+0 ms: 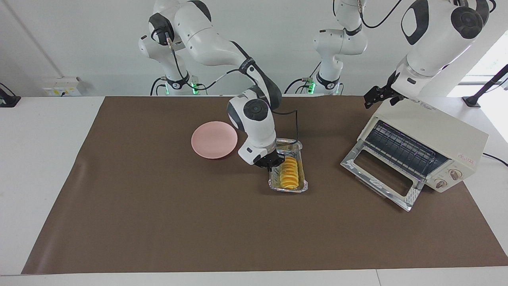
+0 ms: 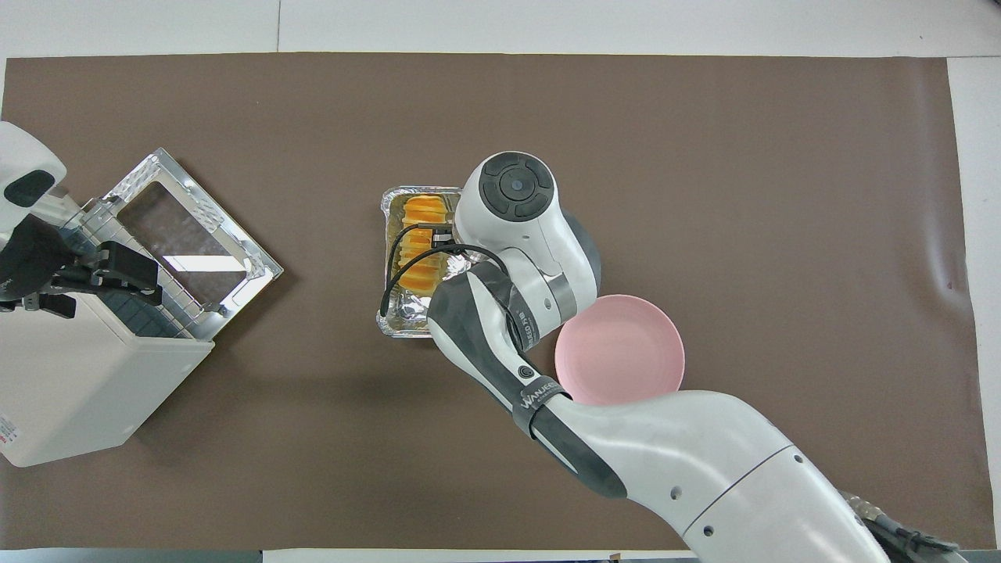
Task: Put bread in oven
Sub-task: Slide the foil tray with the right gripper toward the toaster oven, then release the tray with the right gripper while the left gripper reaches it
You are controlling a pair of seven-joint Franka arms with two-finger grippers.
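The bread (image 1: pixel 289 178) (image 2: pixel 422 242), a ridged golden-yellow roll, lies in a crinkled foil tray (image 1: pixel 295 149) (image 2: pixel 407 322) mid-table. My right gripper (image 1: pixel 274 162) is shut on the tray's long rim, on the side toward the right arm's end. I cannot tell whether the tray rests on the mat or hangs just above it. The cream-white oven (image 1: pixel 436 131) (image 2: pixel 78 391) stands at the left arm's end of the table. Its glass door (image 1: pixel 381 174) (image 2: pixel 188 234) is dropped open and the wire rack shows. My left gripper (image 1: pixel 379 96) (image 2: pixel 117 270) waits open over the oven's top edge.
A pink plate (image 1: pixel 214 140) (image 2: pixel 626 352) lies bare on the brown mat (image 1: pixel 158 222), beside the tray toward the right arm's end and a little nearer the robots. The right arm's forearm crosses over the plate's edge in the overhead view.
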